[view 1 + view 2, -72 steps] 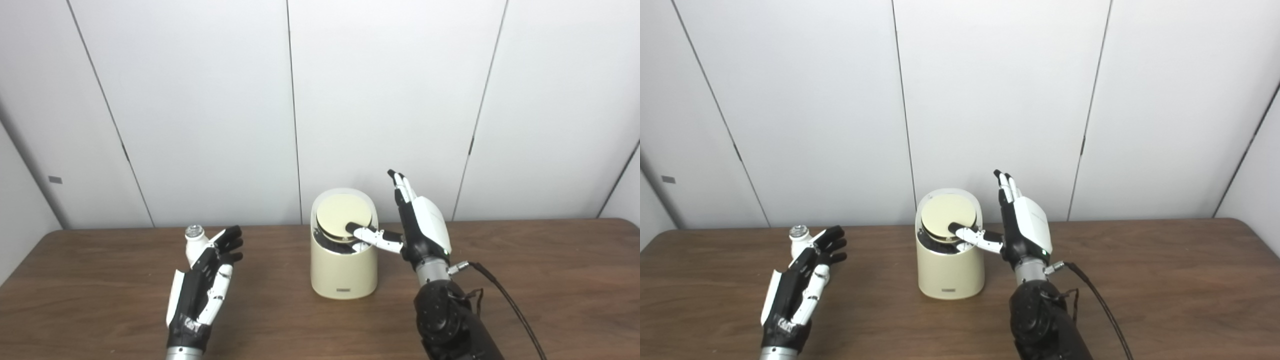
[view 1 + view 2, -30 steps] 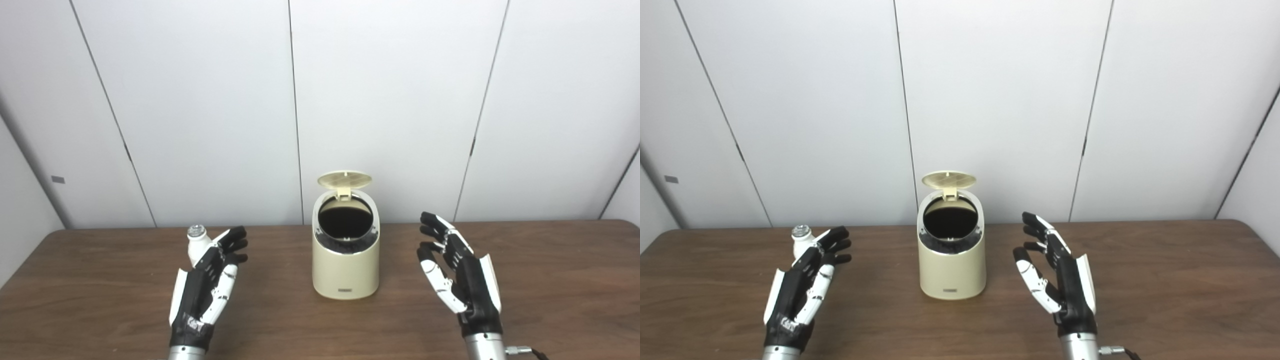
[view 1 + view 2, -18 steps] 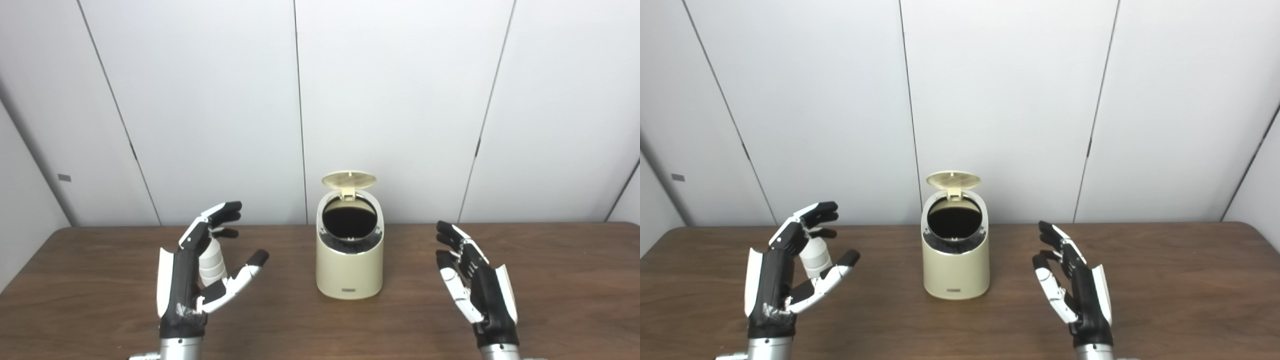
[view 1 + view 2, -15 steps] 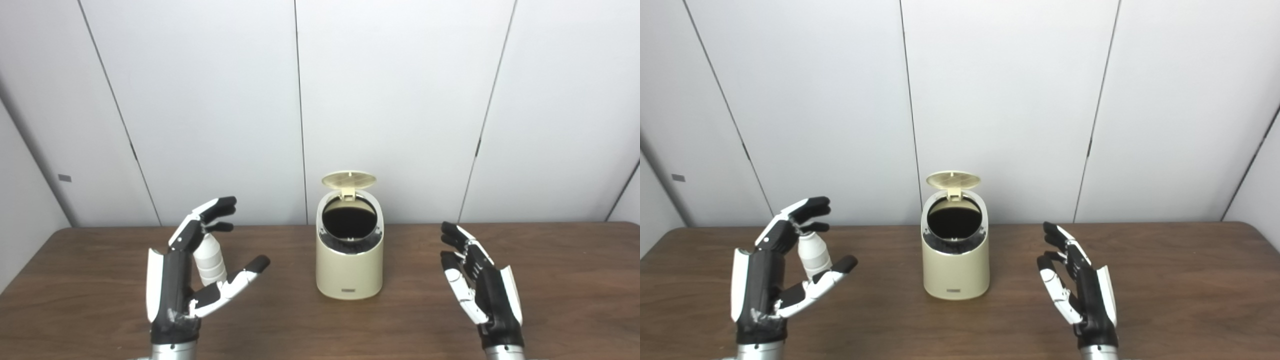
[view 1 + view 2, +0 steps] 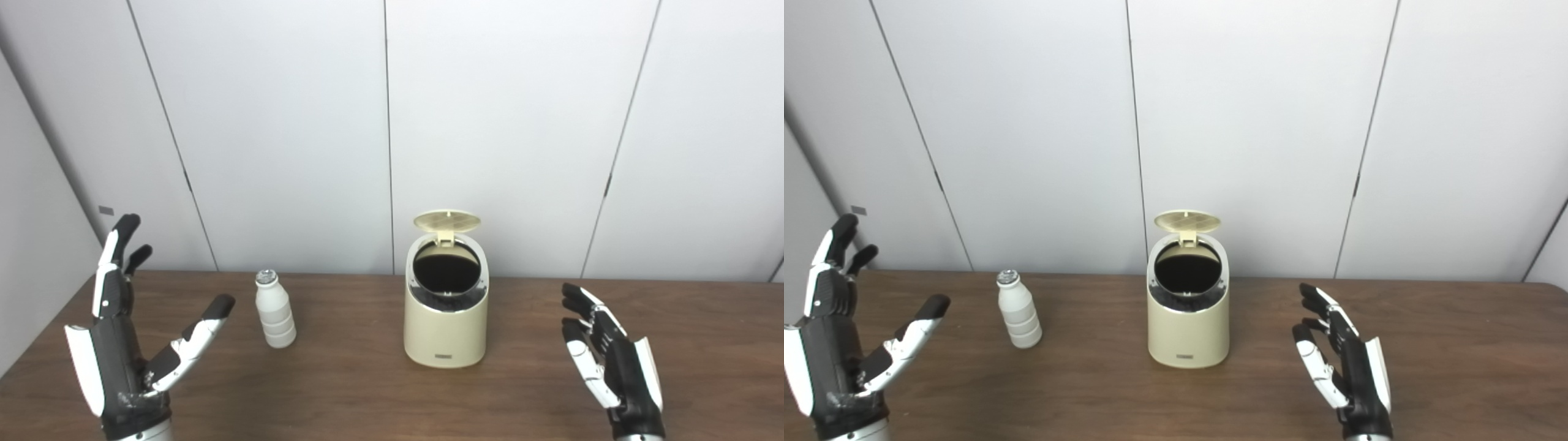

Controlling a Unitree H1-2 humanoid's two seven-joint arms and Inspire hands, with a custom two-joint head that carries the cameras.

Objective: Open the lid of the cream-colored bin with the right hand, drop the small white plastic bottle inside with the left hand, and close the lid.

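While one cream-colored bin (image 5: pixel 445 318) stands mid-table (image 5: pixel 343 392) with its lid (image 5: pixel 446 220) flipped up, one small white plastic bottle (image 5: pixel 274 310) stands upright to its left — untouched. A moment ago the left hand (image 5: pixel 119 349) was open near that bottle; now it is raised well apart, fingers spread, holding nothing. Spread and empty too, the right hand (image 5: pixel 612 361) hovers right of the bin.

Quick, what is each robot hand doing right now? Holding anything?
Left hand: open, holding nothing; the small white bottle stands apart from it on the table.
Right hand: open, holding nothing.
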